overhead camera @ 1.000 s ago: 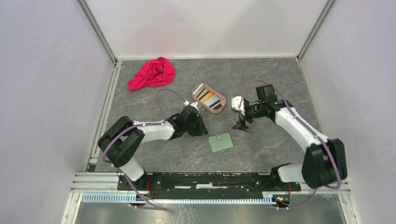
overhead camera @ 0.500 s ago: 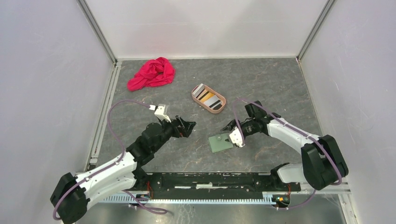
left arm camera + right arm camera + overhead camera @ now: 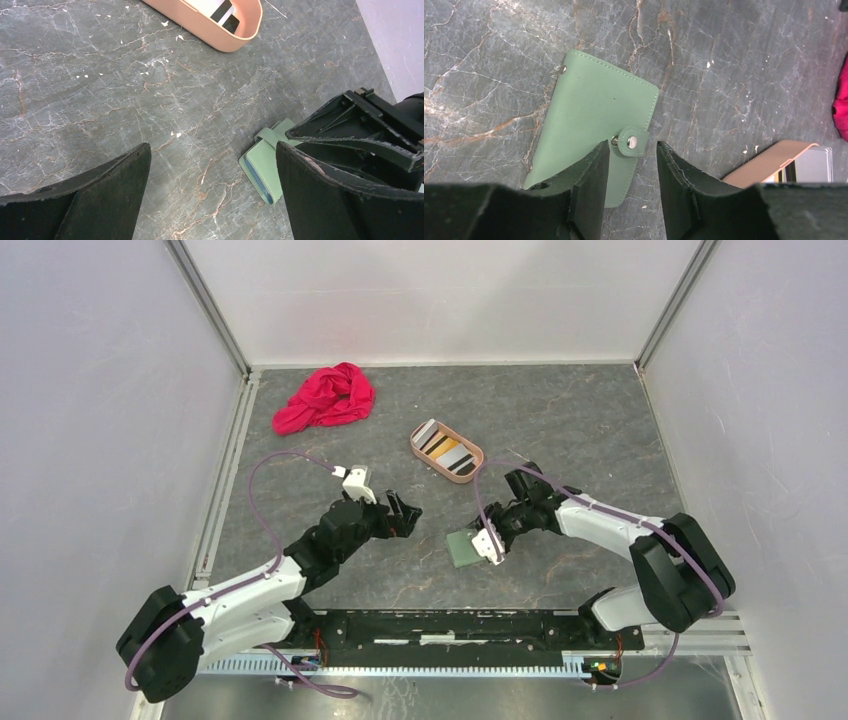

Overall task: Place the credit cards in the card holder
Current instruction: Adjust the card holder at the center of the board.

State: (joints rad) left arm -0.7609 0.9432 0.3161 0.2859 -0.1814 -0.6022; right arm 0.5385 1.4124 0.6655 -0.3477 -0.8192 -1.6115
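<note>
Farthest left, toward the back of the grey, marble-veined desk (image 3: 600, 410), a red cloth (image 3: 325, 398) lies crumpled in a soft heap. Nearer the front, the left end effector (image 3: 400, 512) hangs over bare desk with its two black, wedge-shaped fingers (image 3: 100, 195) spread as wide as they go and nothing between them.

Right of it and farther back sits an oval tray (image 3: 465, 478) of smooth pinkish-tan plastic with a low upright wall. The credit cards (image 3: 445, 448) are inside it, thin flat rectangles stacked overlapping: orange-gold, grey and white, some with a dark stripe.

Closer to the arms, between the two end effectors, the card holder (image 3: 462, 548) lies flat and folded shut on the desk, well apart from the tray. It is a sage-green rectangle with a matte, leather-like skin and stitched edges. A rounded tab with a metal stud lies unsnapped over one long side, and the left wrist view shows a sliver of blue lining along its edge.

The right end effector (image 3: 492, 540) is just above that tab side, its fingers (image 3: 594, 175) about half open. One finger overlaps the green cover and the tab sits just beyond the gap; it has hold of nothing.
</note>
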